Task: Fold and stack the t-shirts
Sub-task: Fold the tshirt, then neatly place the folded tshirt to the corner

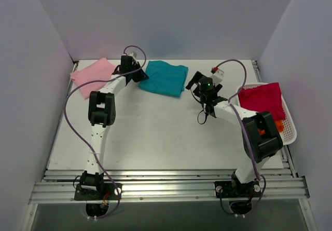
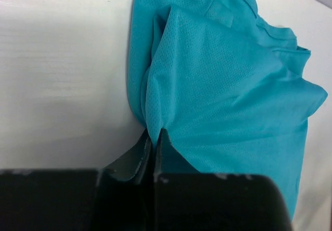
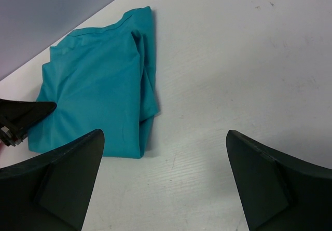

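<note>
1. Our left gripper (image 2: pixel 154 138) is pinched shut on the left edge of the teal shirt (image 2: pixel 228 85), folded at the far middle of the counter (image 1: pixel 155 132)
2. Our right gripper (image 3: pixel 165 137) gapes wide and empty, near it
3. We should drag it low towards the pink shirt (image 1: pixel 93 71) so the folds hold

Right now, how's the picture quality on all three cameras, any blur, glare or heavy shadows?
Top view: even soft light, sharp, only faint shadows on the table. Left wrist view: teal t-shirt weave crisp, left gripper dark and soft-edged. Right wrist view: right gripper fingers near-black, slightly blurred; shirt sharp, no glare.
</note>
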